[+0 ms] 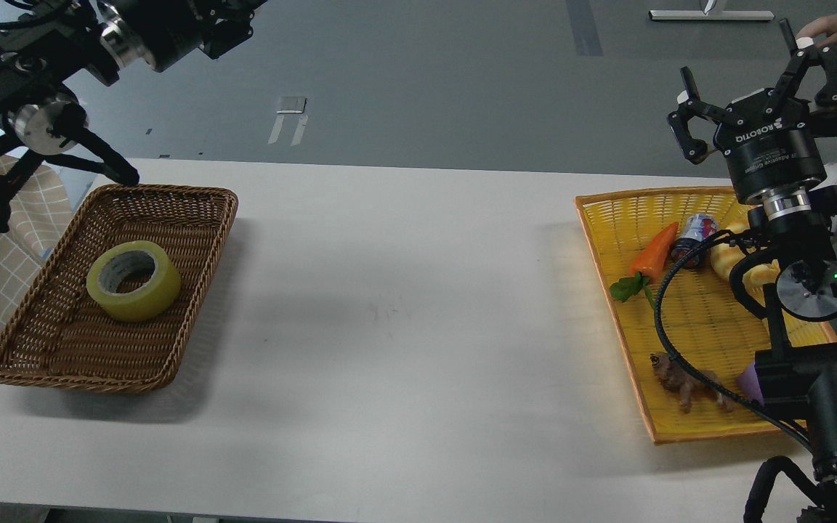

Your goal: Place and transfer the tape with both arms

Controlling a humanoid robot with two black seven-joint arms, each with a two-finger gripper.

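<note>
Overhead, the scene runs as follows.
Table: a long white tabletop (pixel 404 312) spans the view, with grey floor beyond its far edge.
Left arm: a black jointed arm (pixel 33 87) enters from the upper left and hangs above the far left corner of the brown basket, touching nothing.
Left gripper: its far end (pixel 226 22) runs up to the top edge of the view, dark and partly cut off; whether the fingers are apart or together cannot be told.
Right arm: a black arm (pixel 818 349) rises from the lower right, over the near right part of the yellow tray.
Right gripper: marked ROBOTIQ, it (pixel 760 80) points up and away with its fingers spread wide apart, holding nothing.
Brown basket: a woven rectangular wicker basket (pixel 48 349) sits at the left end of the table.
Yellow tray: a shallow woven tray (pixel 629 290) sits at the right end, well apart from the basket.
Tape: the yellow roll (pixel 160 290) lies flat inside the brown basket, core hole facing up, near the basket's middle.
Tray contents: an orange carrot toy (pixel 654 250), a small can (pixel 694 236) just beside it, a yellowish bread-like toy (pixel 727 254) partly behind the arm, and a brown figure (pixel 680 378) near the front rim.
Hand: a person's hand (pixel 836 29) touches a fingertip of the right gripper at the upper right corner.
</note>
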